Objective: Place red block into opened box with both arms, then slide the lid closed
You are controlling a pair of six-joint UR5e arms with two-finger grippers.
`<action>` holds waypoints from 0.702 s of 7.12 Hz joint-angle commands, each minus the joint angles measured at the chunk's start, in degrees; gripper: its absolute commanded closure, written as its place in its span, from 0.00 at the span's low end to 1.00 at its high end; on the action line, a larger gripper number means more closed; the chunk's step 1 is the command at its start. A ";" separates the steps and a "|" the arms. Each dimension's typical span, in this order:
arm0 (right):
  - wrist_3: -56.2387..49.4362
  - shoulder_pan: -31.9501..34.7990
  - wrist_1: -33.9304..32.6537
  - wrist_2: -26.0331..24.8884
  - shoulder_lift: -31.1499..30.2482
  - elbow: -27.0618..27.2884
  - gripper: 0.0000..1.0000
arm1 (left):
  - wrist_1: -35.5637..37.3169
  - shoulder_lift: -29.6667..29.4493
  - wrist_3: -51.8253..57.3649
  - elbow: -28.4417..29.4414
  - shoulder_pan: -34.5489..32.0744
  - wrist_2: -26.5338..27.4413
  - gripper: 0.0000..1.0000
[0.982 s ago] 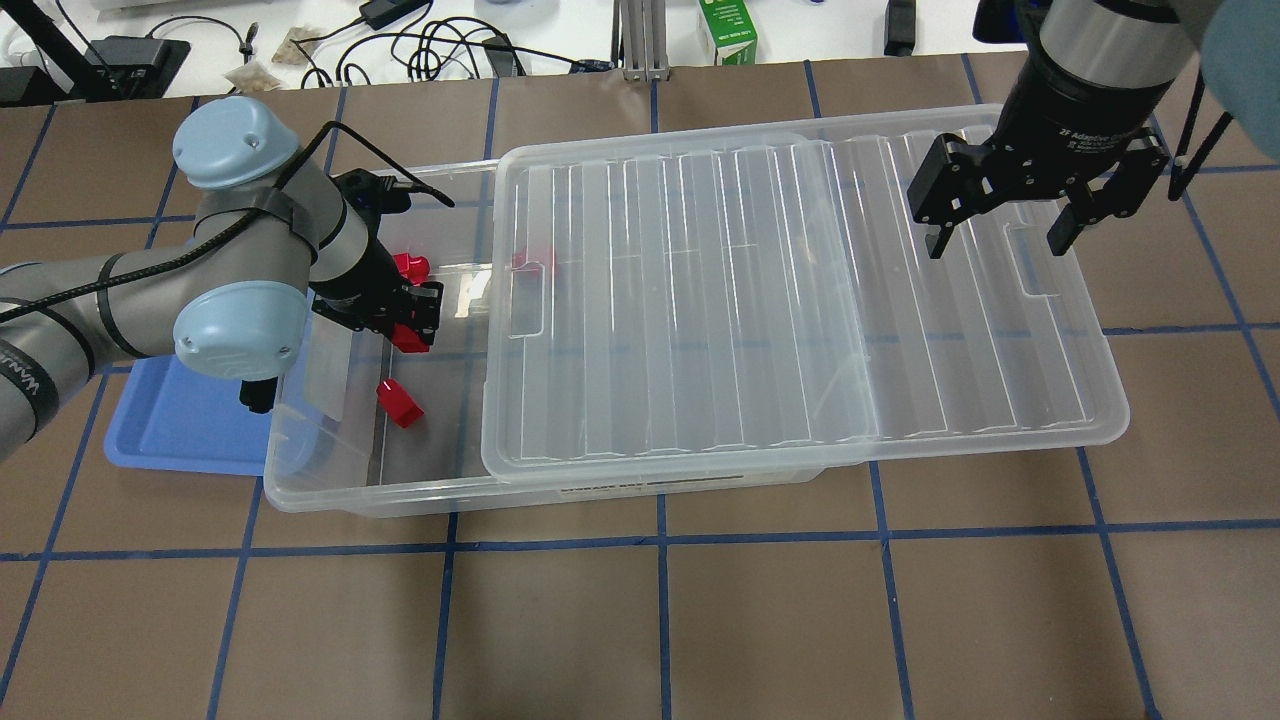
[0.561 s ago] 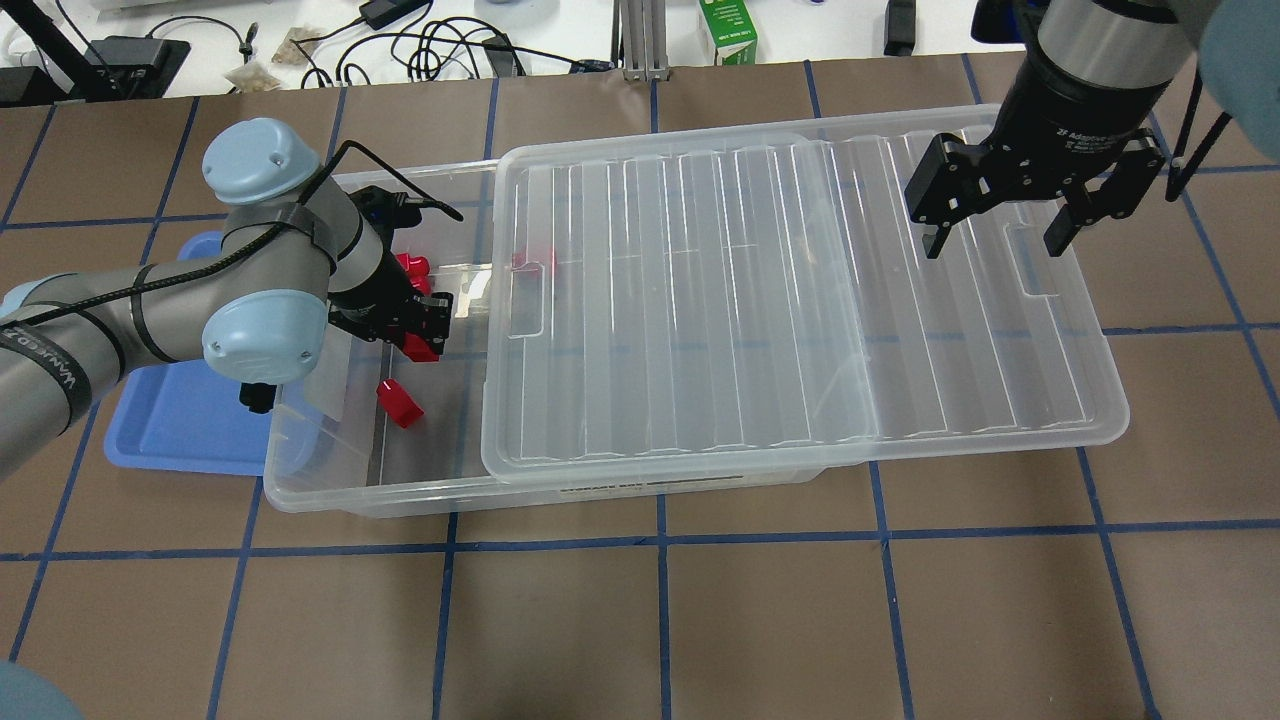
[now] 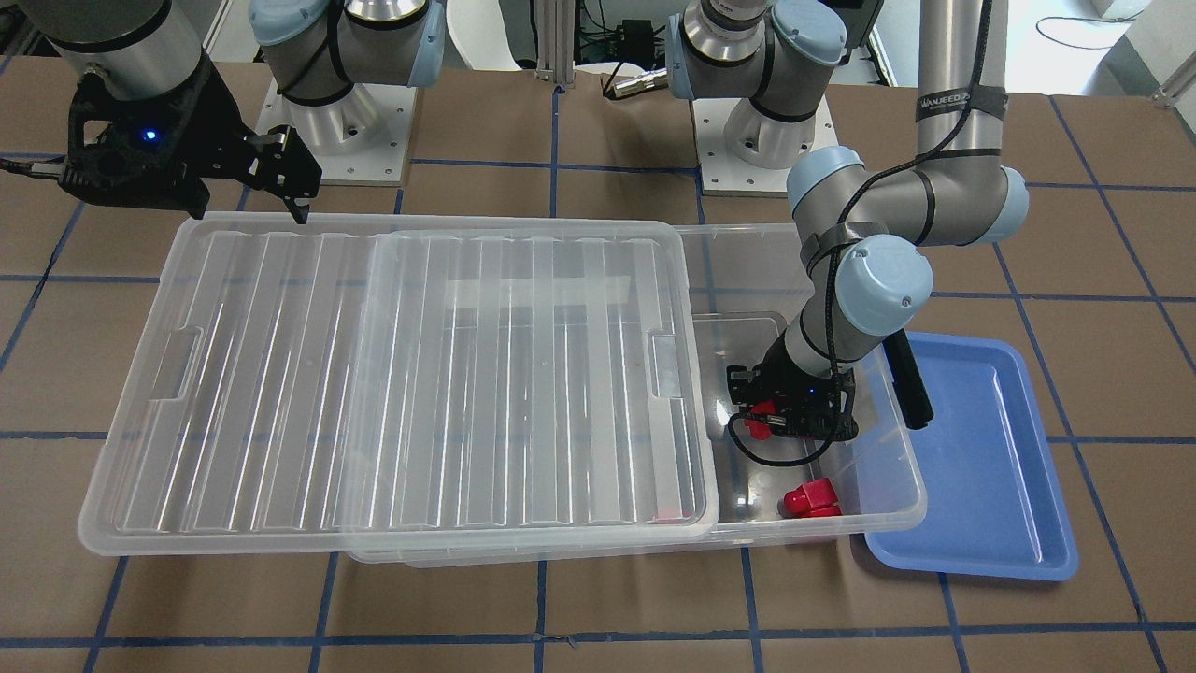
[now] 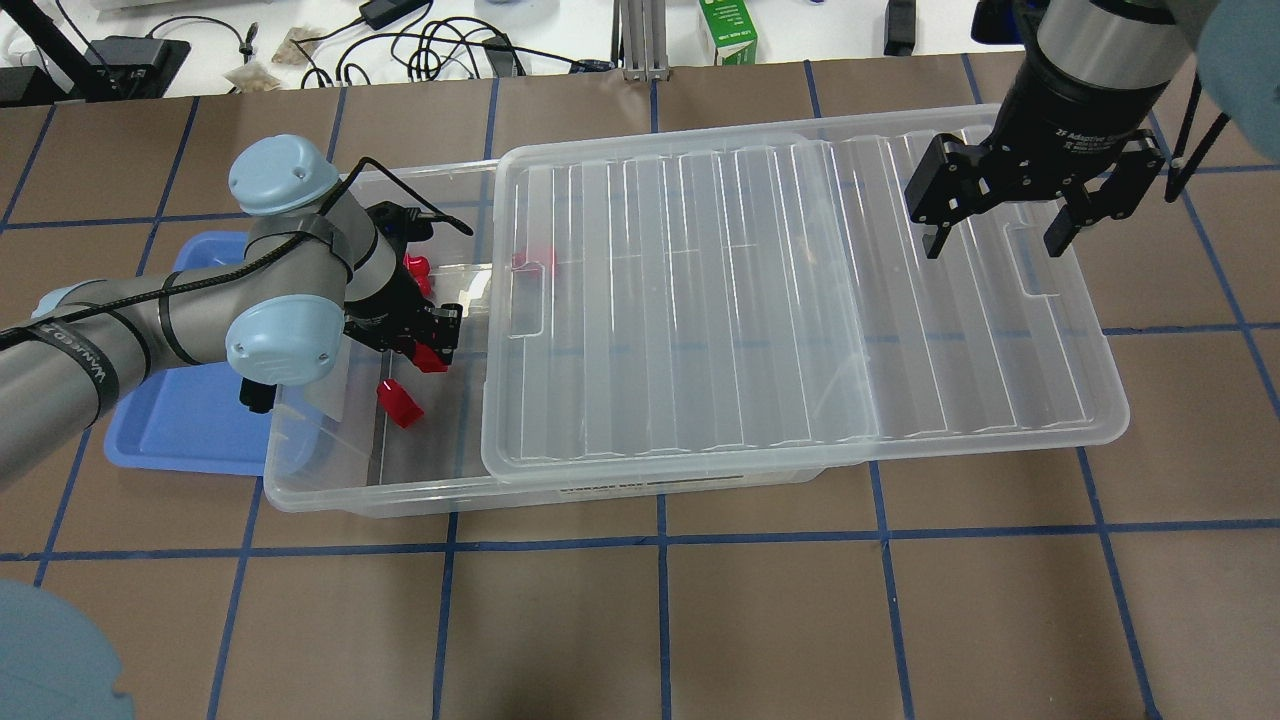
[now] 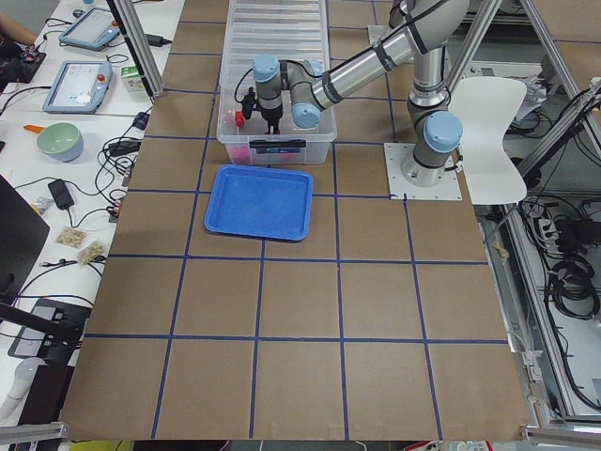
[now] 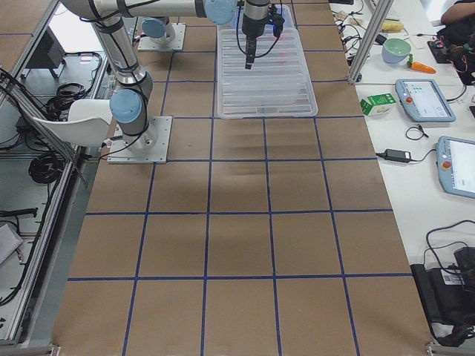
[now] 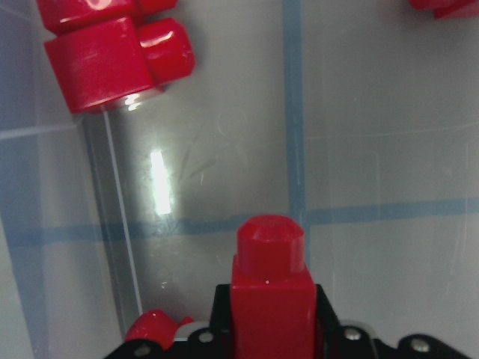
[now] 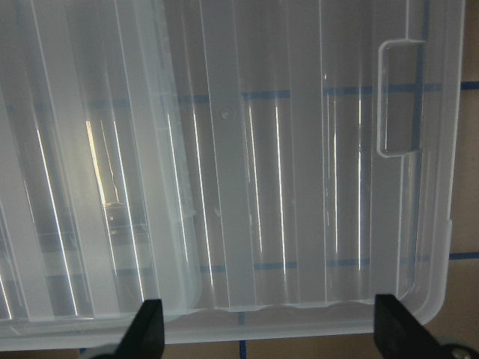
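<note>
My left gripper (image 4: pixel 428 340) clamps the red block (image 7: pixel 271 292) low inside the box (image 4: pixel 360 497) (other red blocks (image 4: pixel 400 405) lie there); right gripper (image 4: pixel 992 245) hangs wide over the lid (image 4: pixel 800 300). 2 steps left: release, slide.

Bright red block (image 7: pixel 271 288), clear ribbed lid (image 4: pixel 700 300), clear box (image 4: pixel 350 490), plain blue tray (image 3: pixel 990 449); brown bench (image 4: pixel 700 620) squared all over with a blue grid.

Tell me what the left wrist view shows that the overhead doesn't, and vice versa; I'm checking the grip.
Left wrist only: the red block close up, its base between the fingers of the left gripper. Overhead only: the right gripper open above the lid, the part-covered box, the blue tray. Both: the held block and loose red blocks in the box.
</note>
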 commanded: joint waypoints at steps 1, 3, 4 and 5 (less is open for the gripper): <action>-0.53 -0.05 0.13 -0.28 0.10 -0.04 0.00 | 1.99 -0.68 0.81 0.65 0.08 0.09 0.19; 0.08 -0.05 -0.13 -0.37 0.10 -0.04 0.00 | 0.26 2.30 0.64 3.63 0.09 0.26 0.00; -0.52 -0.66 -0.04 -0.54 0.19 -0.04 0.00 | -5.50 4.05 0.64 7.65 0.00 0.61 0.00; -0.53 -1.53 0.05 -0.55 0.19 0.05 0.00 | -13.65 5.81 0.64 12.30 -0.18 0.62 0.00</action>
